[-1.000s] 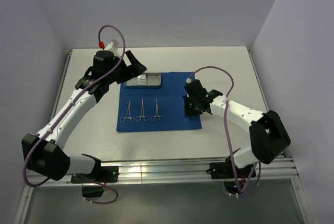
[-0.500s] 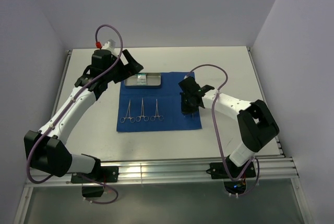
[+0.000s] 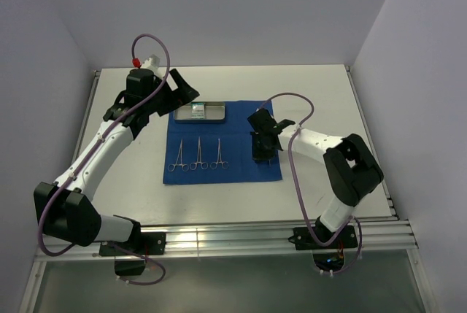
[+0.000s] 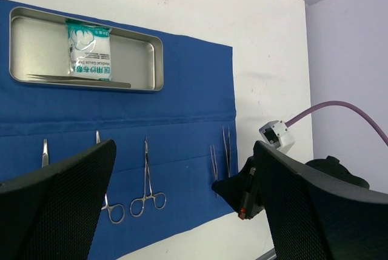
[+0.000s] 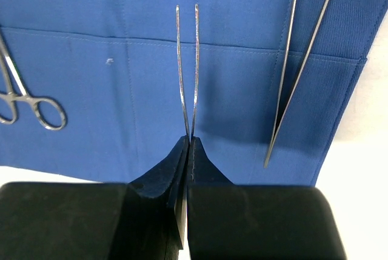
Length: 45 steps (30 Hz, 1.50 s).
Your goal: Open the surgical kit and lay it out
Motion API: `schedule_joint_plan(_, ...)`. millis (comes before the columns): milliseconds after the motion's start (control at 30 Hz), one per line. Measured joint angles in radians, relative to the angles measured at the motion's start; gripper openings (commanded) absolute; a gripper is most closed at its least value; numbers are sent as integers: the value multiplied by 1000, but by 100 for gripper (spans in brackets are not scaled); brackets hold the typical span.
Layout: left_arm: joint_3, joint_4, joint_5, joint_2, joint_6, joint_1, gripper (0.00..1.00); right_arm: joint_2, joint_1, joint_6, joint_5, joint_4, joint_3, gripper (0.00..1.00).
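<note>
Right gripper [image 5: 188, 151] is closed tight on the joined end of a slim steel pair of tweezers [image 5: 187, 66], whose two tips point to 12 o'clock in the right wrist view. Whether that pair rests on the cloth or is lifted off it I cannot tell. Left gripper [image 4: 182, 211] stands spread fully apart with nothing between its black mesh-faced fingers [image 4: 54, 193], hovering off the cloth's 10 o'clock corner.

On the white table [image 3: 314, 94] the royal-blue cloth wrap [image 3: 241, 127] lies unfolded and flat. A shallow rectangular steel tray [image 3: 215, 113] sits on its far edge at 11 o'clock. Three ring-handled steel clamps [image 3: 198, 154] lie side by side toward 8 o'clock, rings nearest the arms.

The top view hides the cloth's 4 o'clock area behind the right gripper. The right wrist view shows a second pair of tweezers [image 5: 300, 60] lying there, just at 3 o'clock of the held one and apart from it.

The left wrist view and the top view both look into the tray. A third pair of tweezers [image 4: 79, 80] lies along its 6 o'clock wall in the left wrist view. A small white-green packet [image 4: 89, 42] lies on the tray floor, its lower edge reaching those tweezers.
</note>
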Motion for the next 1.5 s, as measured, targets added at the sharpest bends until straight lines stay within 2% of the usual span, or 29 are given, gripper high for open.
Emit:
schedule_joint_plan(600, 0, 0, 9, 12, 0, 9, 99, 26, -17, 4, 4, 8, 0, 2)
schedule_joint_plan(767, 0, 0, 11, 12, 0, 12, 99, 28, -20, 4, 5, 9, 0, 11)
schedule_joint_plan(1033, 0, 0, 20, 12, 0, 23, 99, 43, -21, 4, 5, 9, 1, 14)
schedule_joint_plan(1100, 0, 0, 24, 12, -1, 26, 99, 45, -21, 5, 5, 9, 2, 21)
schedule_joint_plan(1367, 0, -1, 26, 12, 0, 31, 99, 57, -21, 4, -1, 10, 7, 28)
schedule_joint_plan(1500, 0, 0, 27, 12, 0, 31, 99, 57, -21, 5, -2, 9, 8, 38)
